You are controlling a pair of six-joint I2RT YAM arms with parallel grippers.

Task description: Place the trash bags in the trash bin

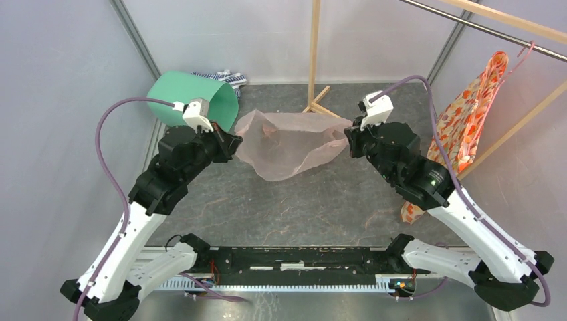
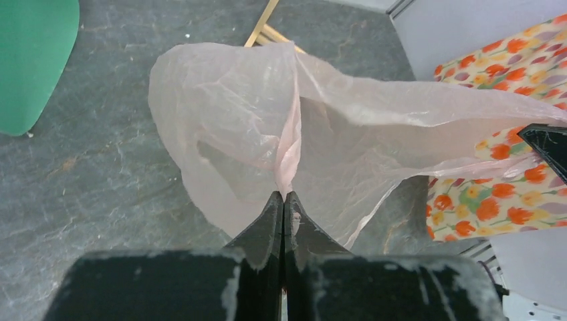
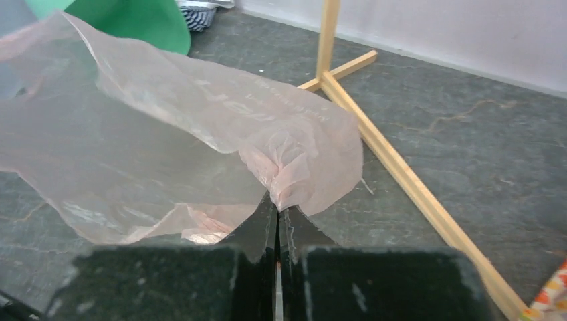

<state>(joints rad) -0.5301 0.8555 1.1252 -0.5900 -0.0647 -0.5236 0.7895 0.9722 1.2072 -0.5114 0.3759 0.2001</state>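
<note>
pale pink trash bag (image 1: 287, 144) stretched between both hands, over the tabletop (image 1: 301, 200) middle, nearer the far edge. left hand (image 2: 284, 195) pressed together, pinching a bunched fold of the bag. right hand (image 3: 277, 208) pressed together, pinching the opposite bunched edge. mint-green trash bin (image 1: 194, 93) at far left corner, just beyond the left hand, near the bag's left end.

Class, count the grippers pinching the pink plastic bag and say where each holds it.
2. The left gripper pinches the pink bag at its left side, near the green bin; the right gripper pinches its right side.
</note>
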